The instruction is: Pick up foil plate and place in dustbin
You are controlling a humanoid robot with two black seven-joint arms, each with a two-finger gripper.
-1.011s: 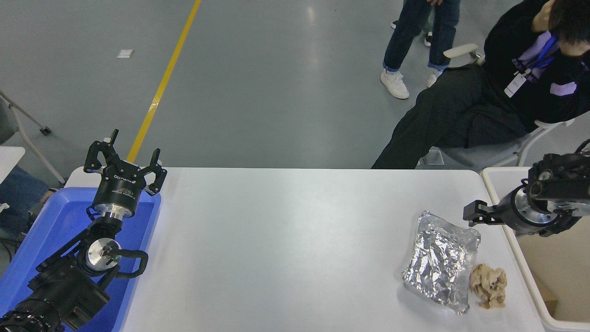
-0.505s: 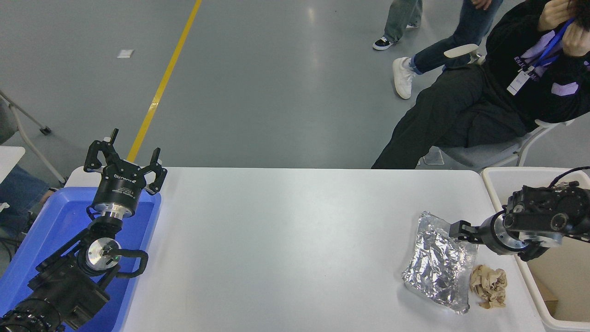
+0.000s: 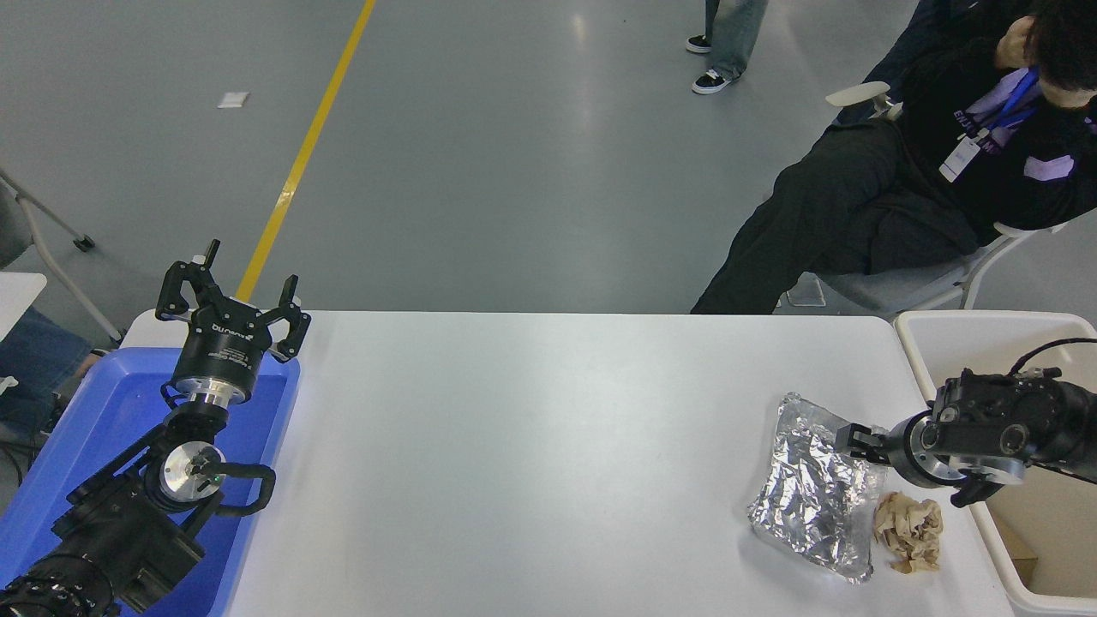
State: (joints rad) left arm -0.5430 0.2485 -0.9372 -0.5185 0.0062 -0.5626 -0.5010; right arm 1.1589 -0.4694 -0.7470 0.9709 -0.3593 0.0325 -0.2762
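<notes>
Since the earlier frames the right gripper (image 3: 850, 440) has descended from above the table's right edge and advanced left, so that its tip now sits at the right edge of the foil plate (image 3: 814, 484); the plate itself has not shifted, and the people at the far side have changed position, one pair of legs now further off at the top.

Foil plate location: flat on the white table (image 3: 548, 463), near the right end, with a crumpled tan paper ball (image 3: 908, 530) just beside its lower right corner; the dustbin (image 3: 986, 326) stands directly right of the table, so the carry is judged short.

Right arm orientation: it reaches in low, pointing mostly down, from over the dustbin, presumably to catch the plate's raised rim rather than press down on thin foil; whether the fingers are spread or closed on the rim cannot be told from this view, and contact is uncertain.

Left gripper (image 3: 231, 300): parked at the lower left over a blue plastic tray (image 3: 86, 428), fingers spread wide, holding nothing.
</notes>
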